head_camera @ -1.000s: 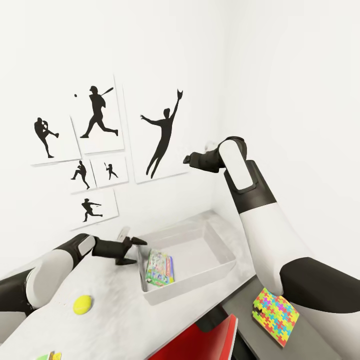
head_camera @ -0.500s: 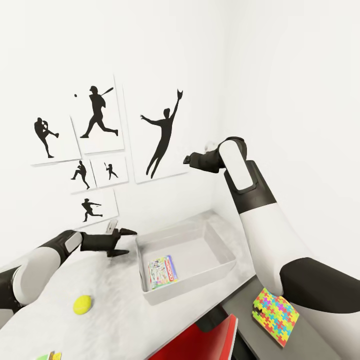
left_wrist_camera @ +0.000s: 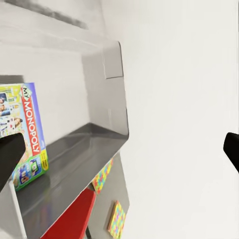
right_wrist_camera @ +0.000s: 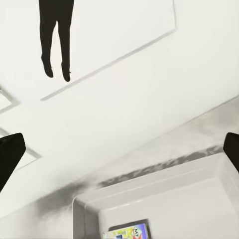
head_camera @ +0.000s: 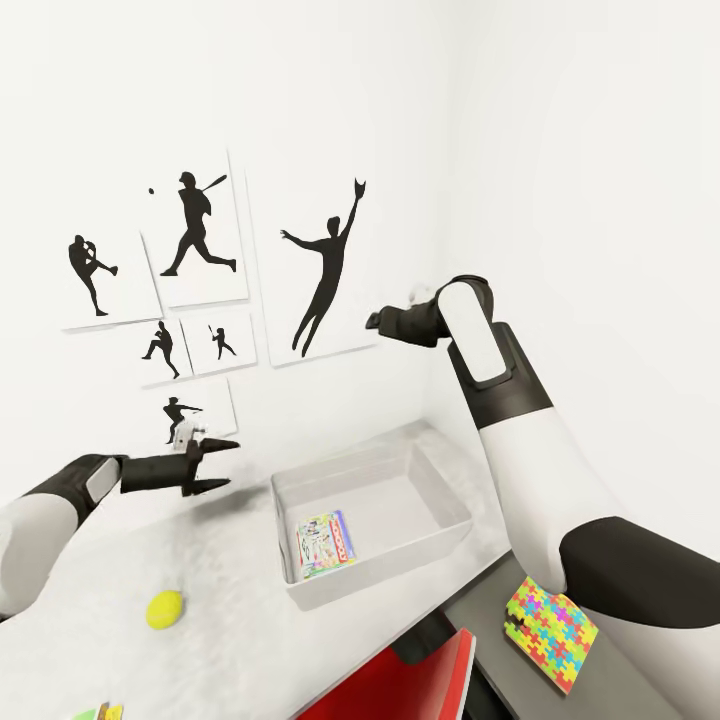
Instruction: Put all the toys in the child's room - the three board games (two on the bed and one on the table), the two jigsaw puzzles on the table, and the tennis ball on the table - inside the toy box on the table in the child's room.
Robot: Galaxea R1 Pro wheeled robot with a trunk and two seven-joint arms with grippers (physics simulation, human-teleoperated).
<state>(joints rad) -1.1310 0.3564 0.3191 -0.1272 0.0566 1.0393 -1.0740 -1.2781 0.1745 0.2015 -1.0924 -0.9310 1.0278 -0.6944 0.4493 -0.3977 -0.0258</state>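
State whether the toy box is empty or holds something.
Not empty: one board game lies flat on the floor of the toy box.

White desk top with a lower dark-grey corner

The table (head_camera: 230,600) bears the toy box (head_camera: 440,535) and tennis ball (head_camera: 165,608); two jigsaw puzzles lie on its dark section.

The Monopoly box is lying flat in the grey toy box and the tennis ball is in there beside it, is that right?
Not quite. The Monopoly box does lie flat in the grey toy box, but the tennis ball is not in there with it. The head view shows the ball outside the bin, on the white table top, off toward the robot's left.
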